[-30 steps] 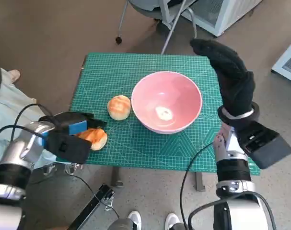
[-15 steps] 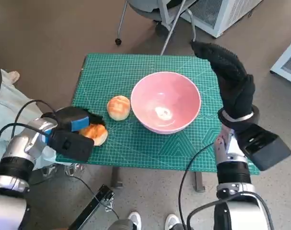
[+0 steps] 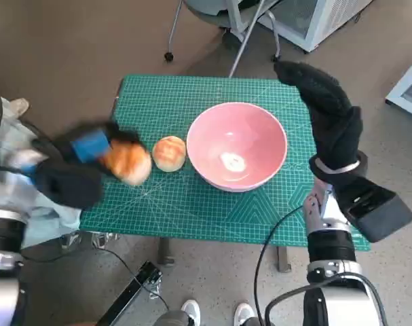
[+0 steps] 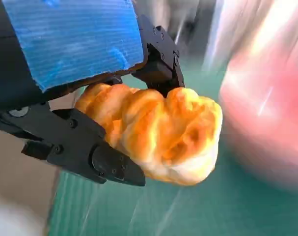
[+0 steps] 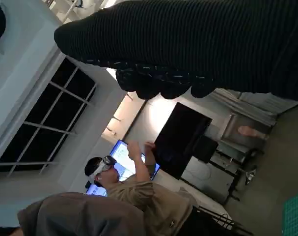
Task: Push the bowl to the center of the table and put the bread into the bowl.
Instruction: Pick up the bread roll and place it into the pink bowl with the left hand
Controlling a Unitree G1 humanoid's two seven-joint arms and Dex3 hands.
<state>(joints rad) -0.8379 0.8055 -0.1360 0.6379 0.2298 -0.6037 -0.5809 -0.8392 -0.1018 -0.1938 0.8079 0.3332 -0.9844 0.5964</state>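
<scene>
The pink bowl (image 3: 237, 145) stands near the middle of the green mat (image 3: 192, 204), slightly right. A golden bread roll (image 3: 169, 152) lies just left of it, close to its rim. My left hand (image 3: 90, 159) grips a second bread roll (image 3: 127, 164) and holds it raised above the mat's left part, blurred by motion. In the left wrist view that roll (image 4: 156, 132) sits between the black fingers (image 4: 85, 152), with the bowl (image 4: 266, 108) a pink blur beyond. My gloved right hand (image 3: 328, 112) is raised and empty above the mat's right edge, beside the bowl.
The mat covers the small table. A chair base (image 3: 212, 27) stands behind the table, white units (image 3: 314, 20) at the back right. A person (image 5: 134, 196) with a headset sits in the right wrist view. Pale cloth (image 3: 15, 183) lies left of the table.
My left hand has lifted its bread roll off the mat's front left corner. The bowl, the other roll and my right hand have stayed put.
</scene>
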